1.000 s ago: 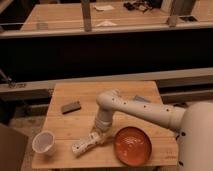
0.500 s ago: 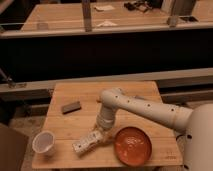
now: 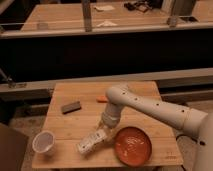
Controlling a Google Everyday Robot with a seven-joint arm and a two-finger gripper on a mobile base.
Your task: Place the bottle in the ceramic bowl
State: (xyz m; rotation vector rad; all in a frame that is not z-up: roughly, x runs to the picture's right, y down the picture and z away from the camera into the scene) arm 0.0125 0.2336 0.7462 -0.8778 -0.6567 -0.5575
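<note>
A clear plastic bottle is held at a slant over the wooden table, its right end in my gripper. The gripper hangs from the white arm, which reaches in from the right. It sits at the bottle's right end, just left of the orange-red ceramic bowl. The bowl stands at the table's front right and holds nothing visible.
A white paper cup stands at the front left. A dark grey block lies at the left middle. A small orange object shows behind the arm. The table's front edge is close below the bowl and bottle.
The gripper and the bottle have shifted slightly right, toward the bowl. The bottle's right end has risen, away from the table's surface.
</note>
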